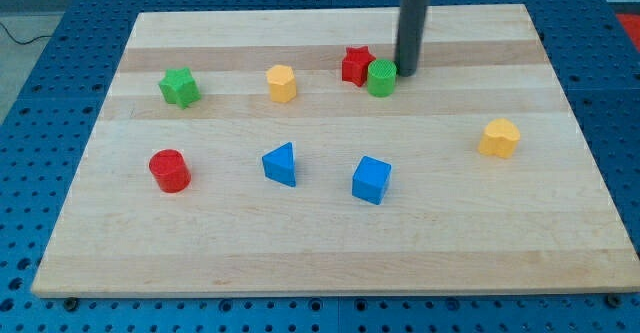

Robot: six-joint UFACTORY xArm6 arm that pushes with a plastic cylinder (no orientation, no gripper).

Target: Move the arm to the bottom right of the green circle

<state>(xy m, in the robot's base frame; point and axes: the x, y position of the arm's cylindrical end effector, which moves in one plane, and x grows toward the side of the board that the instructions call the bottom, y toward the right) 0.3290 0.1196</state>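
Note:
The green circle [381, 78] is a short green cylinder near the top middle of the wooden board [330, 263]. A red star [356, 65] touches its left side. My tip [406, 72] is the lower end of a dark upright rod, and it stands right beside the green circle, at its upper right, touching or nearly touching it.
A green star [179, 87] lies at the upper left, a yellow block [282, 83] left of the red star. A red cylinder [170, 170], a blue triangle [281, 164] and a blue cube [371, 180] sit lower down. A yellow block [499, 138] lies at the right.

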